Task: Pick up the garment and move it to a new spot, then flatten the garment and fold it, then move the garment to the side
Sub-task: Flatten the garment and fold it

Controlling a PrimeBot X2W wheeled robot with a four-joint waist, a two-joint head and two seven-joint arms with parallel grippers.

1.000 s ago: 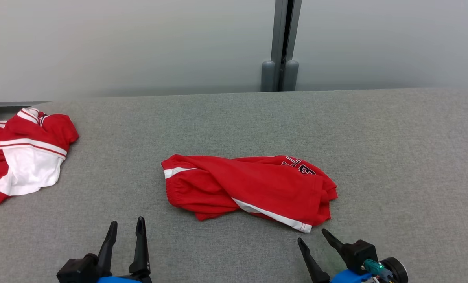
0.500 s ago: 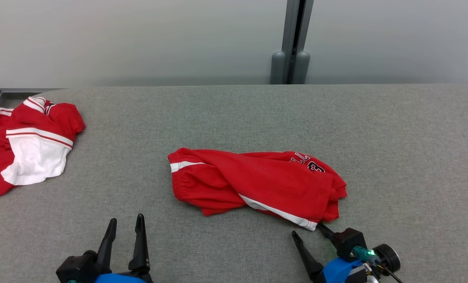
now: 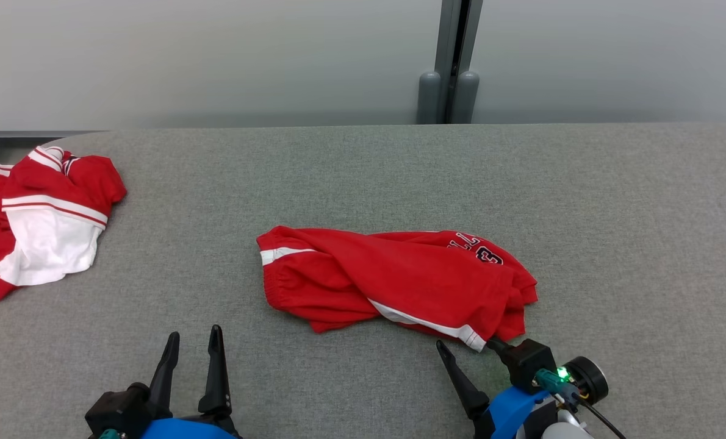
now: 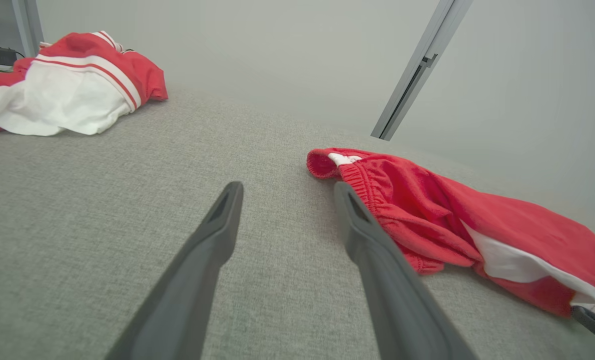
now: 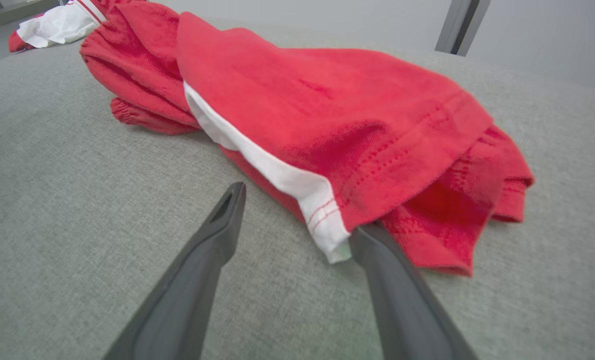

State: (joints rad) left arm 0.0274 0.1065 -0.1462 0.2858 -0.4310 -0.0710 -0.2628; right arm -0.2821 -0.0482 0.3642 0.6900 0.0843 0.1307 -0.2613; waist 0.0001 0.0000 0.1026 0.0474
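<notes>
The garment, red shorts with a white side stripe and dark lettering, lies crumpled in the middle of the grey cloth table. My right gripper is open at its near right corner. In the right wrist view one finger has its tip tucked under the garment's hem beside the white stripe, and the other finger lies on bare table. My left gripper is open over the table, short of the garment's elastic waistband.
A second red and white garment lies bunched at the table's far left edge. A grey post stands against the pale wall behind the table. Bare cloth stretches to the right of the shorts and behind them.
The head camera has shifted a little. My right gripper has moved forward to the garment's near hem, and one fingertip now sits under it. The left gripper has hardly moved.
</notes>
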